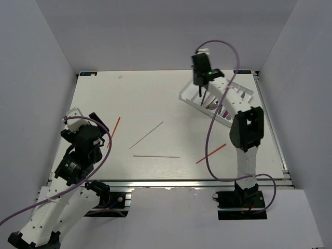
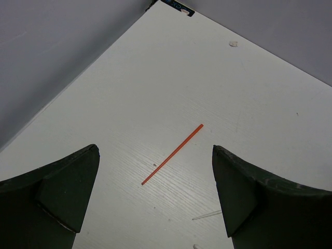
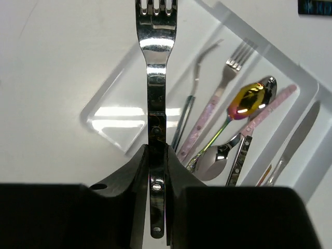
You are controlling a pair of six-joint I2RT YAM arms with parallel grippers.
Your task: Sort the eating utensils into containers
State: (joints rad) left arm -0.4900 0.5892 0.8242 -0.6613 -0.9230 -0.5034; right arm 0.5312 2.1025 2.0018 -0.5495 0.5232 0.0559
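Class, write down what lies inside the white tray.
Visible: two forks, an iridescent spoon, a silver spoon and a knife. The right claw, gripping another fork, hides the tray's near end.

Top external: fixed, high at the near edge, looks down over the whole white rectangular worktop (image 1: 155,98). Left wrist: high, near, faces the far-left corner; shares thin red chopstick (image 2: 172,154) (image 1: 116,126) with top view. Right wrist: very close, looking down into white compartmented plastic tray (image 3: 116,119) (image 1: 185,97), at top view's far right.
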